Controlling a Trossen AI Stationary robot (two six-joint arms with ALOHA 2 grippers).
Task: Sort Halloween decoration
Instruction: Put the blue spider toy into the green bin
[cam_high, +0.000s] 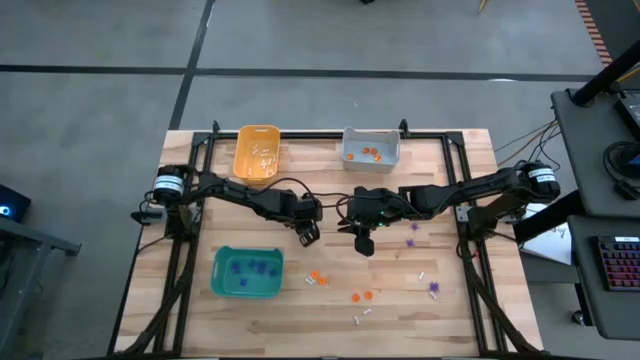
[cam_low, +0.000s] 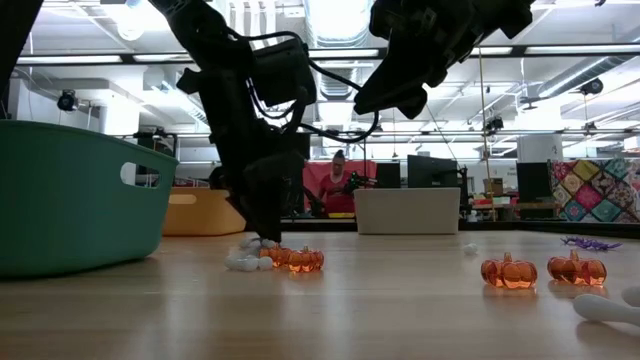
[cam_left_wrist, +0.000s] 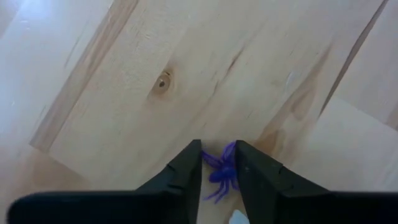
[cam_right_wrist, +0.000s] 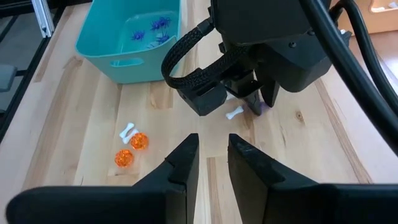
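My left gripper (cam_left_wrist: 219, 167) points steeply down at the middle of the table (cam_high: 450, 300), shut on a purple spiky trinket (cam_left_wrist: 221, 174). A white trinket (cam_right_wrist: 235, 112) lies just beside it. My right gripper (cam_right_wrist: 212, 155) hangs higher, right of the left one, open by a narrow gap with nothing in it. Loose orange trinkets (cam_high: 318, 278), white ones (cam_high: 362, 317) and purple ones (cam_high: 433, 289) lie on the near half of the table. My left gripper has the purple trinket's body (cam_left_wrist: 222, 176) between its two fingers, which come from above, pointing steeply down. Its thin legs (cam_left_wrist: 211, 159) stick out past the fingertips. The trinket lies on the wood.
A teal bin (cam_high: 247, 272) with purple trinkets stands near left. At the far edge stand an orange-yellow bin (cam_high: 256, 152) with white ones and a grey bin (cam_high: 370, 150) with orange ones. Two orange trinkets (cam_right_wrist: 139, 141) and a white one (cam_right_wrist: 127, 130) lie near the teal bin.
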